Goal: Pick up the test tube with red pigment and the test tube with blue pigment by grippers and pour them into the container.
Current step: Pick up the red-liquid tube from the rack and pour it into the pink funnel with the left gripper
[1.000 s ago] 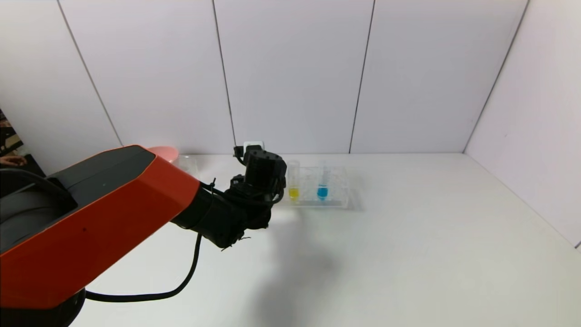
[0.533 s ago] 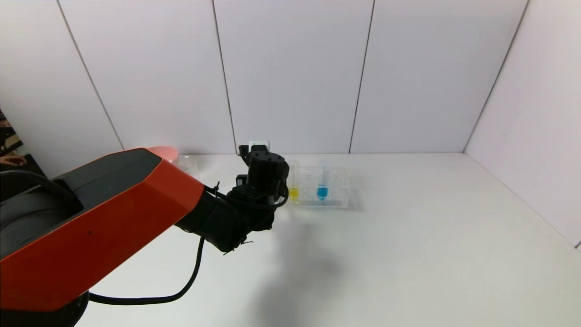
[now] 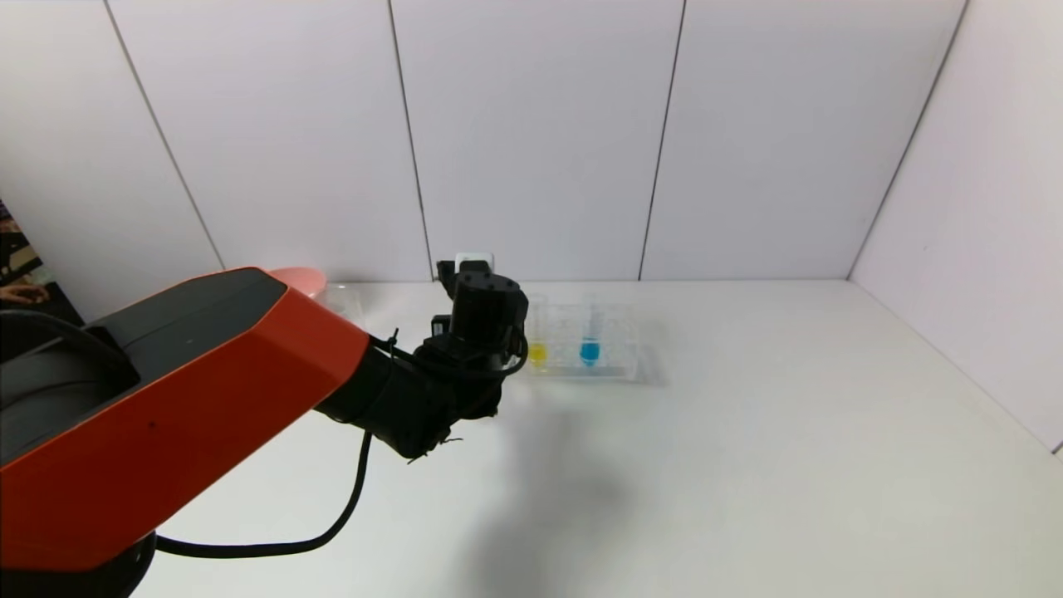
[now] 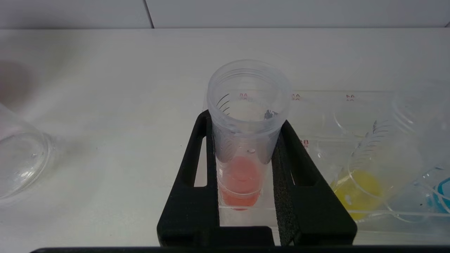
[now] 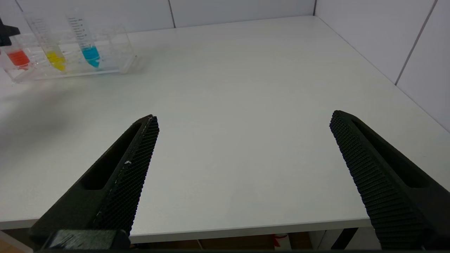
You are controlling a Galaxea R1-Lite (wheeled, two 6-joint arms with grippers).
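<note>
The test tube with red pigment (image 4: 242,175) stands upright in the left end of the clear rack (image 3: 621,367). My left gripper (image 4: 246,119) is shut on it, with a black finger pressed on each side; in the head view the left gripper (image 3: 483,306) hides this tube. The test tube with blue pigment (image 3: 590,342) stands in the rack further right and also shows in the right wrist view (image 5: 88,47). The container (image 4: 17,165), a clear glass beaker, sits left of the rack, near the back wall (image 3: 345,301). My right gripper (image 5: 244,119) is open and empty over the table's near edge.
A tube with yellow liquid (image 3: 537,347) stands in the rack between the red and blue tubes. A pink bowl (image 3: 301,278) sits behind the beaker at the back left. The white wall runs close behind the rack.
My left gripper moved up a little at the rack's left end, still covering part of the yellow tube's side. The rack and tubes have not moved.
</note>
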